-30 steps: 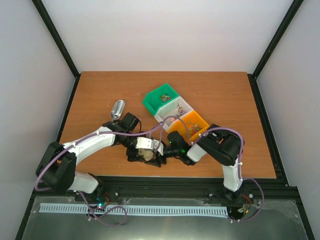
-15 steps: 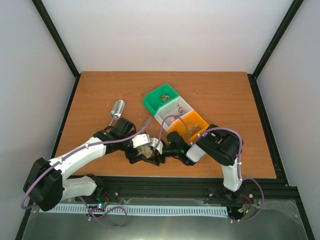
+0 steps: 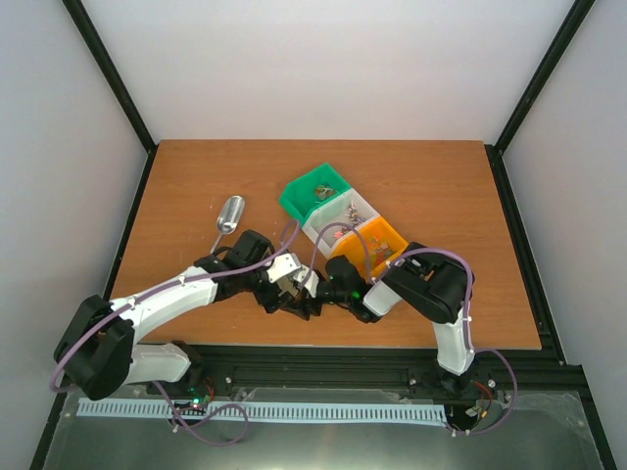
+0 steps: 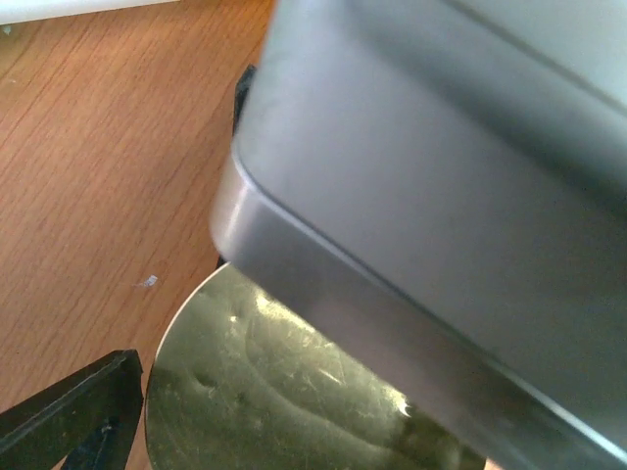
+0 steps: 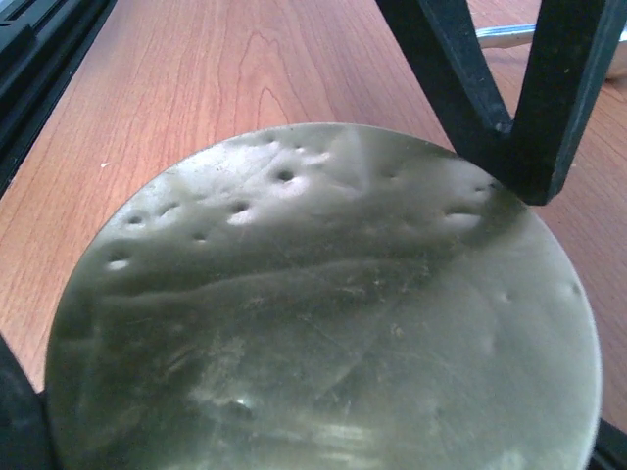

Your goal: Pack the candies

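Candies (image 3: pixel 323 192) lie as small specks inside three open bins set in a diagonal row: the green bin (image 3: pixel 299 201), the white bin (image 3: pixel 318 227) and the orange bin (image 3: pixel 397 235). The row sits beyond both claws, on the side away from the arm bases. The orange bin is nearest the right arm. No candy is in either claw.

The right claw (image 5: pixel 313 436) is set wide around a gold lid (image 5: pixel 323 313). Its wrist view shows one dark finger at each lower corner, against opposite edges of the lid, and the lid fills the gap between them. The lid surface is dented and scuffed.

The left claw (image 3: pixel 291 294) meets the right claw head-on, low over the tabletop (image 3: pixel 431 186). Its jaws stand wide apart. One black finger (image 5: pixel 549 88) comes down at the far rim of the lid; whether it touches the rim cannot be told. In the left wrist view, a blurred grey casing (image 4: pixel 441 196) covers most of the frame, with part of the lid below it.

The metal scoop (image 3: pixel 231 212) lies on the tabletop beyond the left claw and to its left, well apart from the bins.
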Robot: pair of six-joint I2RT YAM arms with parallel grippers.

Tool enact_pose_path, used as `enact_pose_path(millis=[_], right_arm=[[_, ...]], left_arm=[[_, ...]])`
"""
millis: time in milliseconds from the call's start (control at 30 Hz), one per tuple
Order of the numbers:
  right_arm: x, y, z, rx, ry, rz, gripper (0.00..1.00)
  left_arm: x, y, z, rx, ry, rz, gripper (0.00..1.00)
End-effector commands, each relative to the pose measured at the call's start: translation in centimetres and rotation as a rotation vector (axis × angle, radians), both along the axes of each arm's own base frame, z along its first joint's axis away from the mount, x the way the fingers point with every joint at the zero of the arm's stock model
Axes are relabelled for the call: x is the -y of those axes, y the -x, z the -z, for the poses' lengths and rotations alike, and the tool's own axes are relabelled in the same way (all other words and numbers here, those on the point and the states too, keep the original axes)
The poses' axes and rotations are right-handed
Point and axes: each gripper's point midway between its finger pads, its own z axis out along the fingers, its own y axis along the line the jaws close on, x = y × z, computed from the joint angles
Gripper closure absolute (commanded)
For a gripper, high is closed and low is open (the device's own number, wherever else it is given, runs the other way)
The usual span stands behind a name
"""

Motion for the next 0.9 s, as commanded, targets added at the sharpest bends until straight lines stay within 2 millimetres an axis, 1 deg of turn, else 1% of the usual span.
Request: enact_pose_path(millis=[0,100,200,300,400,433,533,600,700,767,800,867], right_arm=[[1.1,-0.2,3.4,-0.069,0.1,0.06,0.53],[1.1,-0.1,3.4,-0.067,0.1,0.056,0.53],[1.1,0.3,3.2,-0.065,0.092,0.029,0.53],[1.2,1.0,3.0,-0.062,0.084,-0.01,0.54],[1.6,1.9,3.0,-0.063,0.082,-0.065,0.54],[1.7,2.3,3.0,-0.066,0.081,-0.094,0.55],[2.2,3.2,3.1,-0.053,0.088,-0.158,0.56],[2.4,3.6,3.0,-0.044,0.09,-0.195,0.56],[2.7,4.0,3.1,-0.036,0.098,-0.236,0.56],[2.7,4.0,3.1,-0.033,0.099,-0.249,0.57],[2.7,3.9,3.1,-0.036,0.102,-0.245,0.57],[2.6,3.5,3.1,-0.044,0.1,-0.232,0.57]], left_arm=[[-0.1,-0.3,0.9,0.007,-0.038,-0.011,0.06],[-0.1,0.3,1.3,-0.018,-0.048,0.016,0.11],[-0.4,0.6,1.7,-0.027,-0.067,0.033,0.16],[-0.4,1.0,1.6,-0.014,-0.071,0.094,0.19],[0.2,1.9,1.4,-0.017,-0.041,0.213,0.19],[0.0,2.8,1.6,-0.038,-0.042,0.261,0.19],[0.3,4.2,1.0,-0.054,-0.007,0.424,0.19],[0.3,5.1,0.8,-0.064,0.008,0.533,0.19],[0.0,6.0,0.9,-0.064,-0.011,0.684,0.2],[-0.1,6.0,1.0,-0.051,-0.03,0.752,0.2],[0.0,5.6,0.9,-0.035,-0.04,0.759,0.2],[0.5,4.4,0.6,-0.004,-0.045,0.735,0.16]])
